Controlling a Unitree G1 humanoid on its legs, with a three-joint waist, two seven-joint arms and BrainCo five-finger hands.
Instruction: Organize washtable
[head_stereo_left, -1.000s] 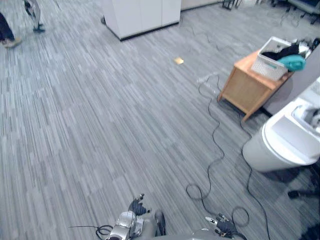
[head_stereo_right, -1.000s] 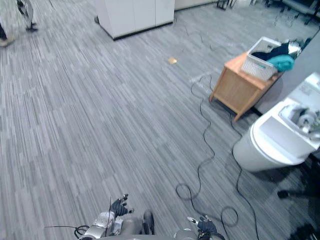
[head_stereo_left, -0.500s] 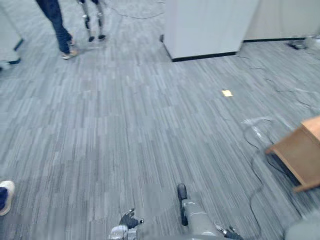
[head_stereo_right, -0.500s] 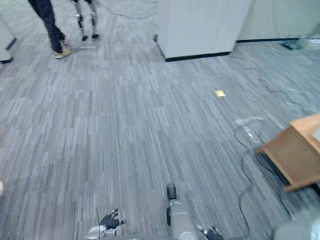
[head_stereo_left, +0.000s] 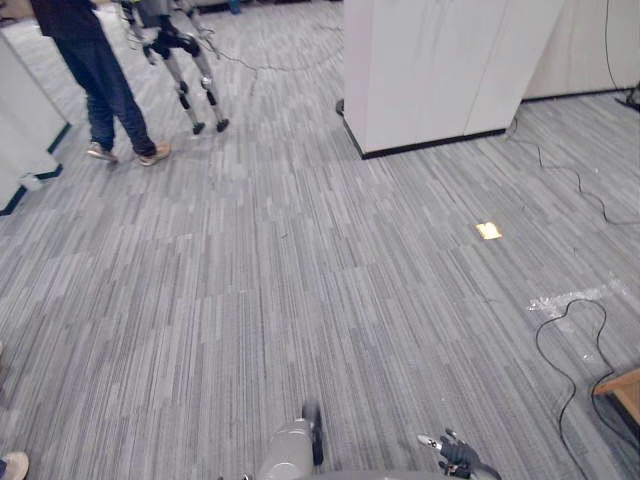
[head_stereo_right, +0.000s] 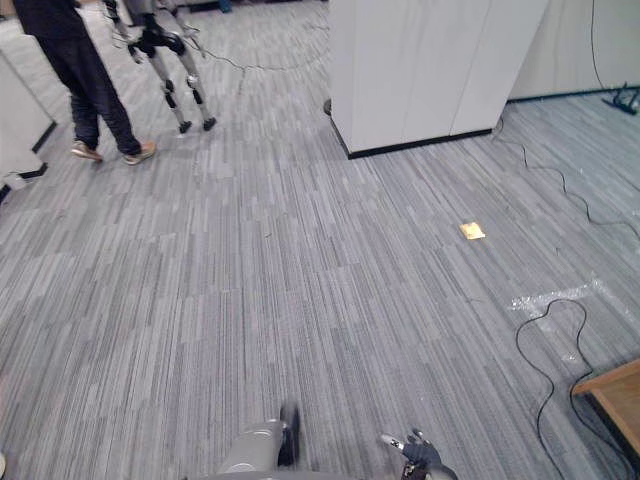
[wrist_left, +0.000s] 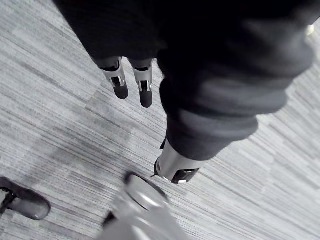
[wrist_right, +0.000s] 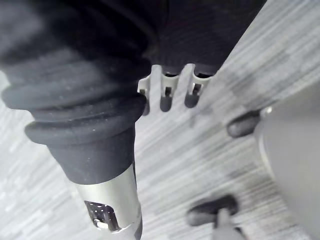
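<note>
Grey striped carpet floor (head_stereo_left: 250, 300) runs across both eye views. At the far side stands a tall white cabinet (head_stereo_left: 440, 70) on a dark plinth, its front split by narrow vertical seams into door panels. No print can be made out on it.

Far to the left a person (head_stereo_left: 100, 80) in dark trousers and light shoes stands on the carpet. Just beside them are the thin silver-and-black legs of a second robot (head_stereo_left: 190, 70). A low white unit (head_stereo_left: 20, 120) with a dark base stands at the left edge.

At the lower right edge the corner of a wooden table (head_stereo_right: 615, 395) pokes in. Its top is cut off, so what it carries cannot be told.

The right robot hand (head_stereo_left: 455, 460) hangs low near the bottom edge, over bare carpet. In its wrist view its fingers (wrist_right: 166, 97) hang loose and uncurled with nothing in them. The left robot hand (wrist_left: 145, 92) is the same in its own wrist view, with relaxed fingers, an empty grasp and carpet and a dark foot past them.

A pale scuffed strip of tape (head_stereo_left: 565, 298) lies on the floor to the right. Beyond it, well apart, lies a small yellowish tag (head_stereo_left: 488, 231), any marking on it too small to read. The toe of a light shoe (head_stereo_left: 12, 466) shows in the lower left corner.
</note>
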